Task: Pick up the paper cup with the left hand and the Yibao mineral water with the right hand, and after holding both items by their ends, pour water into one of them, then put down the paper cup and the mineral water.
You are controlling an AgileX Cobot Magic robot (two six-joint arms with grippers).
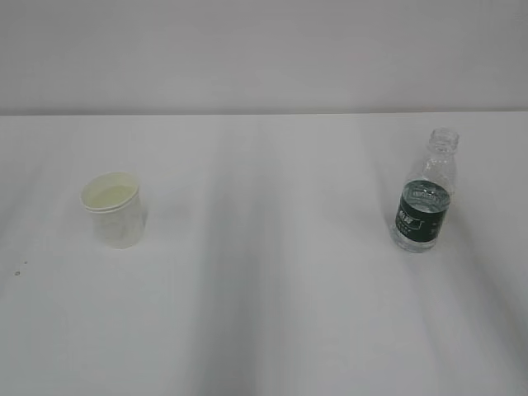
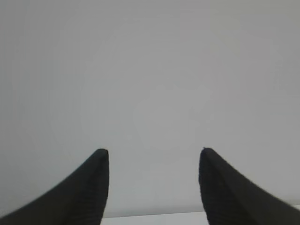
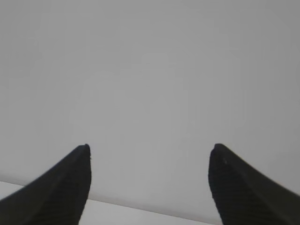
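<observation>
The white paper cup (image 1: 115, 209) stands upright on the left of the white table (image 1: 264, 313), its cream inside showing. On the right stands the Yibao mineral water (image 1: 425, 194), a clear ribbed bottle with a dark green label and no cap. Neither arm appears in the exterior view. In the left wrist view my left gripper (image 2: 154, 152) is open, two black fingertips (image 2: 96, 180) apart with only grey wall between them. My right gripper (image 3: 150, 149) is open wider in the right wrist view, nothing between its fingertips (image 3: 229, 180). Neither wrist view shows the cup or the bottle.
A grey wall (image 1: 264, 49) rises behind the table's far edge. A thin strip of white table edge (image 2: 154, 219) shows at the bottom of the left wrist view, and the same table edge (image 3: 140, 213) in the right wrist view. A small dark speck (image 1: 16, 272) lies left of the cup.
</observation>
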